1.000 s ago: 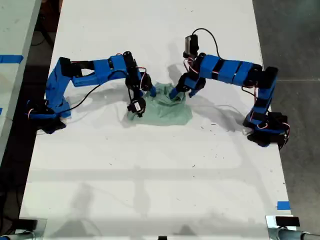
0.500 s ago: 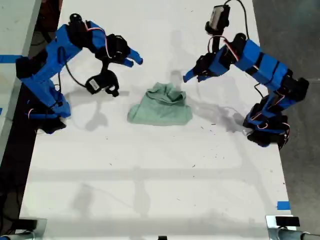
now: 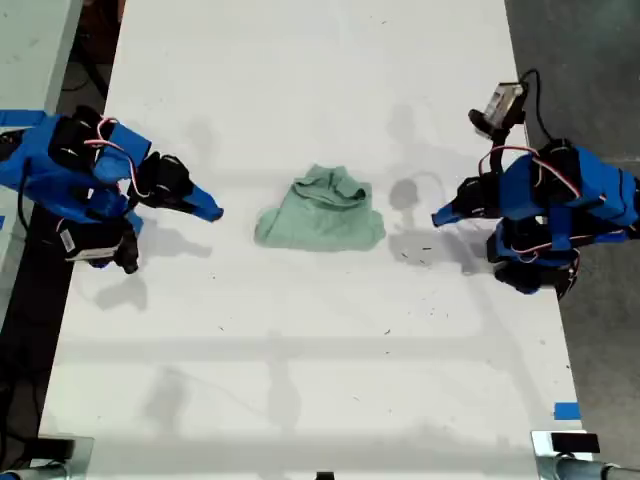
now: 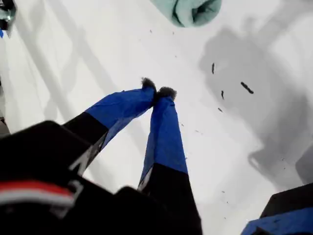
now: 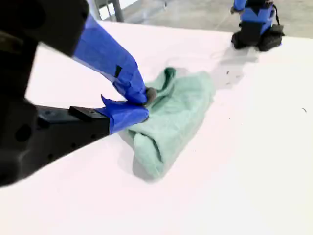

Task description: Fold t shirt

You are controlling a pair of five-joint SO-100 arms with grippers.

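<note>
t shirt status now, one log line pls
t shirt: crumpled bundle on table; my first claw: shut, empty, clear of it; my second claw: shut, empty, clear of it

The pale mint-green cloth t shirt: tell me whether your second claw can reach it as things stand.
Probably yes. My second claw, shut, points toward the wrinkled mint-green t shirt, and the exterior view shows only bare white table between them. It would have to open first.

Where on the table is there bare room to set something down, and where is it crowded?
Bare: the table nearer the camera than the t shirt, and the stretch beyond it. Narrower gaps separate the shirt from my second gripper and my first gripper. The exterior view's side edges are crowded with arms.
</note>
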